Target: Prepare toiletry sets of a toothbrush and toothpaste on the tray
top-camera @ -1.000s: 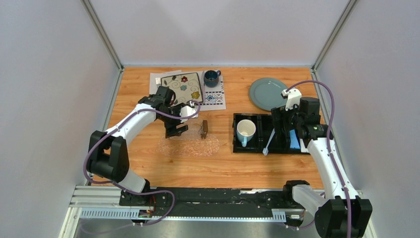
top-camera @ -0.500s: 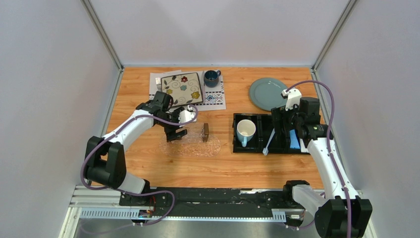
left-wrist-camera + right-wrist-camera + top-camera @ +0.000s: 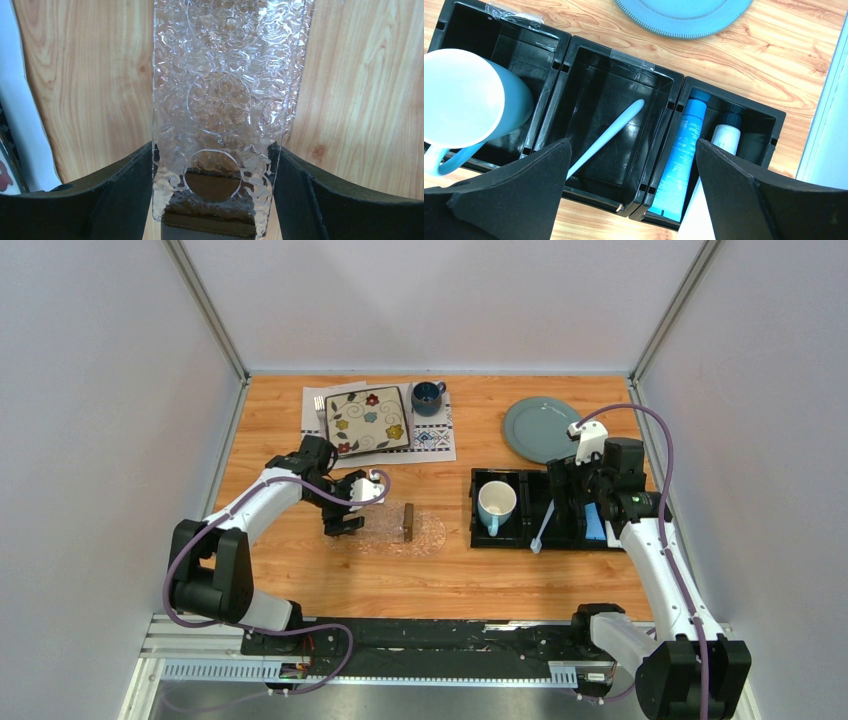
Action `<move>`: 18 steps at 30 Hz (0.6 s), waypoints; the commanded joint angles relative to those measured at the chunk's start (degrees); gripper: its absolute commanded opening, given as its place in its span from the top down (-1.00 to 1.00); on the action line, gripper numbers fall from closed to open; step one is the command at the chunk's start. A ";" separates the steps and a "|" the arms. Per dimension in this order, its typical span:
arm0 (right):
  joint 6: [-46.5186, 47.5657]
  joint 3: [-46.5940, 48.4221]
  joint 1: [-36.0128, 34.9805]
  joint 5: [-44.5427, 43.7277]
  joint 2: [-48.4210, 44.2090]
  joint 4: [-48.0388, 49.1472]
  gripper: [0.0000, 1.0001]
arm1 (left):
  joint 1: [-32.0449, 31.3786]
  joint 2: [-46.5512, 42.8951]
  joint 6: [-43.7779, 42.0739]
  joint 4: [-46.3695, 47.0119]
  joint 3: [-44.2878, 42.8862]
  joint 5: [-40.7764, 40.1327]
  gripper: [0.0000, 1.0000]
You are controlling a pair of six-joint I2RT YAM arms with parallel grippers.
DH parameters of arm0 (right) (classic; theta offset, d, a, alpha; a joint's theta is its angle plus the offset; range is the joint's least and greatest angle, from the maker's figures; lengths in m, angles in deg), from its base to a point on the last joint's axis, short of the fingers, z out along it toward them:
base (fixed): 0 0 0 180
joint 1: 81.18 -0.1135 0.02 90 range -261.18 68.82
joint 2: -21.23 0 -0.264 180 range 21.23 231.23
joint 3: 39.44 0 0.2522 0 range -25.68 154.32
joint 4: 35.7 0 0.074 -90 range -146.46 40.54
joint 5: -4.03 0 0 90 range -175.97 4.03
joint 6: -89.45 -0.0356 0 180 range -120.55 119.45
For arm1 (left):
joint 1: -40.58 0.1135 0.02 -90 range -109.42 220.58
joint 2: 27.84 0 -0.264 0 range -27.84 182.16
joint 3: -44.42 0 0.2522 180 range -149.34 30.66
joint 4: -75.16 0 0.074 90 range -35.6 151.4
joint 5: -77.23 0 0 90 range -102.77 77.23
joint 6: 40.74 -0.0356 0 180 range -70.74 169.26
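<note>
The clear textured tray (image 3: 385, 522) with dark wooden end pieces lies left of centre, partly over a clear oval mat (image 3: 428, 536). My left gripper (image 3: 340, 520) is shut on its left end; in the left wrist view both fingers press the tray's sides (image 3: 220, 90). My right gripper (image 3: 572, 502) is open and empty above the black organizer (image 3: 475, 510). The pale-blue toothbrush (image 3: 609, 132) lies slanted in its middle compartment. A bright blue tube (image 3: 681, 155) and a whitish tube (image 3: 724, 140) lie in the right compartment.
A light-blue mug with a white inside (image 3: 496, 505) stands in the organizer's left compartment. A grey-blue plate (image 3: 540, 428) lies behind it. A flowered square plate (image 3: 368, 420) and a dark blue cup (image 3: 427, 396) sit on papers at the back.
My left gripper has moved toward the near side, drawing the tray with it. The right arm has not moved.
</note>
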 commanded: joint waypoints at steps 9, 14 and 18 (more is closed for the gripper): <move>0.76 0.35 -0.08 -0.34 -0.32 1.40 -1.00 | 0.10 0.11 -5.26 -6.88 -2.11 0.01 1.00; 0.67 0.44 0.00 -0.25 -0.41 1.31 -1.00 | 0.10 -0.15 -4.64 -5.74 -1.15 -1.49 1.00; 0.58 0.44 -0.08 -0.25 -0.59 1.22 -1.00 | 0.10 0.12 -3.24 -4.51 -1.32 -2.01 0.88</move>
